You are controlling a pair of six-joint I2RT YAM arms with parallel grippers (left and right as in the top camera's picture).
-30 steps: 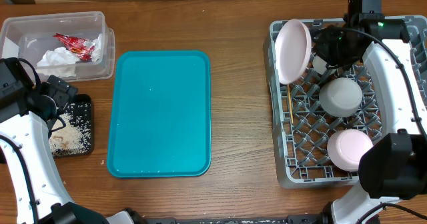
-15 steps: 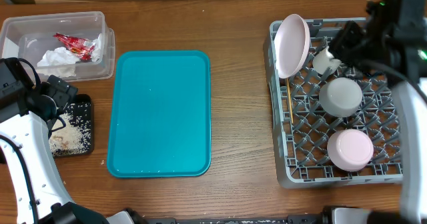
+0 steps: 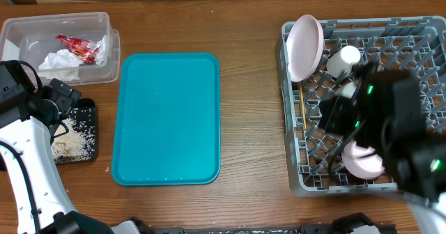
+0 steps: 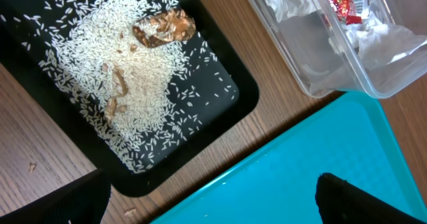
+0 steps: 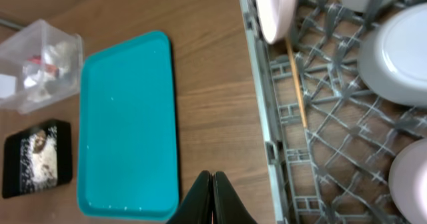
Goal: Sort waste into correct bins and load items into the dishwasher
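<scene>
The clear tub (image 3: 28,35) holds the white napkin (image 3: 59,63) and the red wrapper (image 3: 78,47). The black tray (image 3: 86,110) holds rice scraps (image 4: 127,77). The grey dish rack (image 3: 287,108) holds the pink plate (image 3: 305,47) on edge, the white cup (image 3: 343,61), the chopstick (image 3: 304,112) and the pink saucer (image 3: 362,161). The grey-blue bowl (image 5: 400,47) shows in the right wrist view. My left gripper (image 4: 213,204) is open and empty over the black tray's edge. My right gripper (image 5: 213,197) is shut and empty, high above the rack's left side; its arm (image 3: 390,122) is blurred.
The large teal tray (image 3: 167,115) lies between the bins and the rack, with a few rice grains on it. Bare wooden table lies between the teal tray and the rack's left wall (image 5: 263,104).
My right arm has swung from the rack's back right corner toward the front and risen close to the overhead camera, hiding the bowl there. The left arm has not moved.
</scene>
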